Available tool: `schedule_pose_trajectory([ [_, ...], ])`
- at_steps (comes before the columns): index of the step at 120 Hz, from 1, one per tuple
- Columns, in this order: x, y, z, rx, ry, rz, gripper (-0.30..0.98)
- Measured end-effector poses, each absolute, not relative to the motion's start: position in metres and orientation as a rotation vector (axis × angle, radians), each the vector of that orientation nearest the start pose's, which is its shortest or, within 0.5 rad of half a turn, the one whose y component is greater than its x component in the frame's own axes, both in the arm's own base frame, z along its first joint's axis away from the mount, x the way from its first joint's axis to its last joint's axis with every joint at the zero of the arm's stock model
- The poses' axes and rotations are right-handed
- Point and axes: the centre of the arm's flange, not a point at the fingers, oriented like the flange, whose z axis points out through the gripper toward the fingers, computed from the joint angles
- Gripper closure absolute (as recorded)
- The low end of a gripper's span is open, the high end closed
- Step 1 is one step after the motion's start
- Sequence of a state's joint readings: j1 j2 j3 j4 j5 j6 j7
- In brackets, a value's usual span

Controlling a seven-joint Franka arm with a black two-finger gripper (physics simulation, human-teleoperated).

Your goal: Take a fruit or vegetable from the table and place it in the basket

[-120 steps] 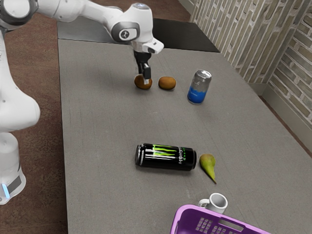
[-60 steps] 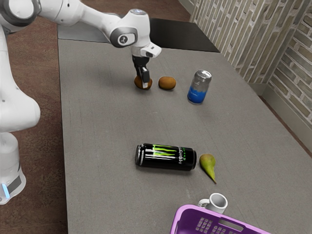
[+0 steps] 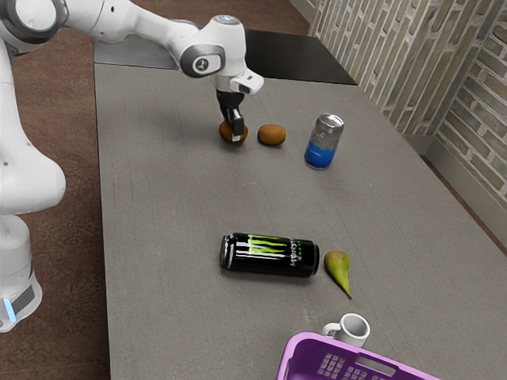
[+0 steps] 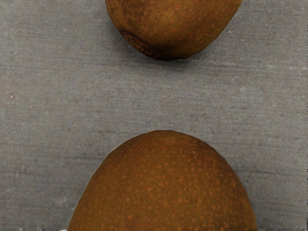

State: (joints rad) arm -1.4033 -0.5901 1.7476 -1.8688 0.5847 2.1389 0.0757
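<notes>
Two brown fruits (image 4: 163, 187), one at the claw (image 3: 235, 136), have table (image 4: 154, 96) between their edges.

Speckled brown fruit (image 4: 166, 187) at claw (image 3: 235, 136); purple slotted basket (image 3: 295, 352) upright, well apart.

Indoor rm, exact type unclear; kitchen/dining feel w/ a bit of robotics lab; wall of long pale bricks (image 3: 412, 59) at the exterior view's right, w/ a plain beige baseboard (image 3: 462, 176) along its foot; mottled reddish-brown floor (image 3: 59, 119); long, flat grey tabletop (image 3: 174, 198) w/ food & drink stuff, e.g. a green teardrop-shaped pear (image 3: 338, 265), a round white mug (image 3: 348, 332) & a purple perforated plastic basket (image 3: 295, 346); lab hint = white, jointed robot arm (image 3: 142, 24).
</notes>
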Motion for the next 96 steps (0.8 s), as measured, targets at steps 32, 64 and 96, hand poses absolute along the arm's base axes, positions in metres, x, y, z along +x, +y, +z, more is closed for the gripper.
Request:
schedule_pose_trajectory([
  [32, 0.52, 0.255, 0.513, -3.181, -0.138, -0.067, 0.3],
  [64, 0.527, 0.088, 0.556, -3.186, 0.138, 0.12, 0.29],
  [96, 0.526, -0.022, 0.569, -3.124, 0.265, 0.125, 0.29],
])
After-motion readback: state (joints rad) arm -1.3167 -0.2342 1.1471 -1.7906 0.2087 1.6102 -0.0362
